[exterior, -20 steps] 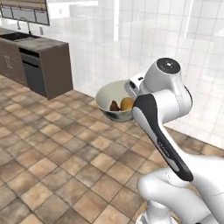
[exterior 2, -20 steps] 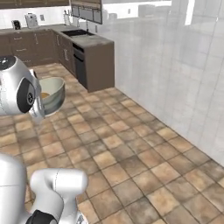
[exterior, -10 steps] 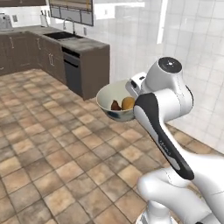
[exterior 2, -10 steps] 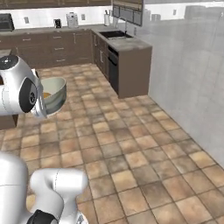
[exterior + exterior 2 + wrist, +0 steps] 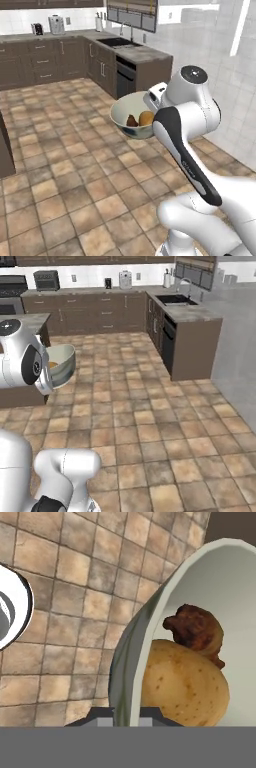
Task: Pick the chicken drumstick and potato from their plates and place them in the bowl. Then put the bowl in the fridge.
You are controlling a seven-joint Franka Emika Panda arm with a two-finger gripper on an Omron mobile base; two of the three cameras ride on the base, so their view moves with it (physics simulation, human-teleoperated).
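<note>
**Desk:** What is the tool (image 5: 125, 714) doing?

**Photographer:** Its tips are pinched on the near rim of the bowl (image 5: 131, 116), one tip on each side of the wall as the hand view shows, and the bowl hangs in the air above the tiled floor (image 5: 75, 170), in front of the white arm (image 5: 190, 115).

**Desk:** And the food?

**Photographer:** Both pieces lie inside the bowl, touching. One potato (image 5: 185, 684), golden and rounded, sits nearer the held rim; one chicken drumstick (image 5: 196, 631), dark brown, rests just behind it. In the left base view they show as two small lumps side by side at the bottom.

**Desk:** What differs from half a second ago?

**Photographer:** The whole kitchen has slid across both base views (the cameras have turned with the base, not the things). The dark bench run with the sink (image 5: 117, 42) now stands further right in the left base view, and a long row of cabinets (image 5: 90, 306) fills the back of the right base view. Arm, bowl and contents keep the same place relative to the robot.

**Desk:** The count?

**Photographer:** One bowl, one potato, one drumstick, one tool. On the far bench, a few small appliances, too small to name.
</note>
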